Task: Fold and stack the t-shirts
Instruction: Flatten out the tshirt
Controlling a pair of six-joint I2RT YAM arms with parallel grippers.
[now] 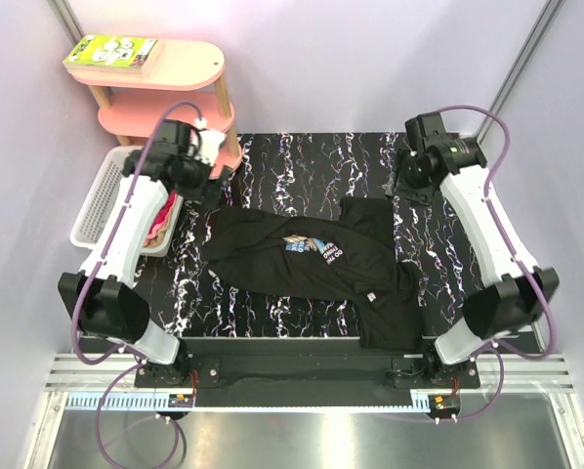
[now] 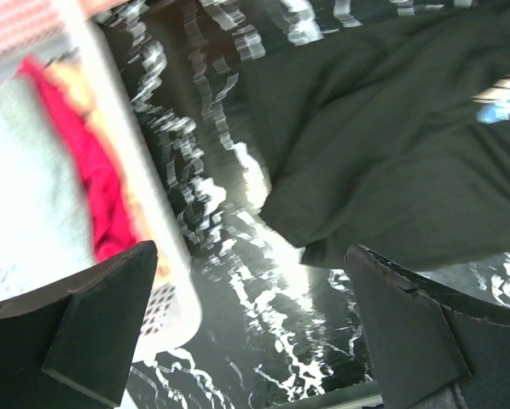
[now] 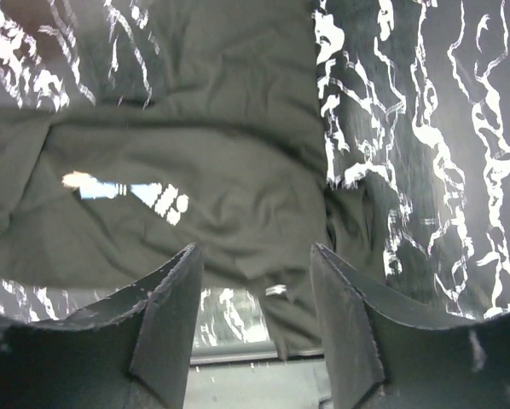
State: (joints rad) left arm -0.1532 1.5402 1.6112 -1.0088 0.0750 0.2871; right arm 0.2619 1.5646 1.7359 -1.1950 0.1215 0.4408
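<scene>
Lying rumpled across middle of table (image 1: 272,161) — black shirt (image 1: 302,264), print up, one end bunched toward near right edge. Left gripper (image 2: 251,256) wide, empty, above bare table between basket (image 1: 95,200) and shirt's edge. Right gripper (image 3: 255,251) parted, empty, over cloth. Risks: pinch catches doubled layers, so fold goes crooked; pull drags bunched end off near edge; left gripper clips basket holding red shirt (image 2: 97,187).
</scene>
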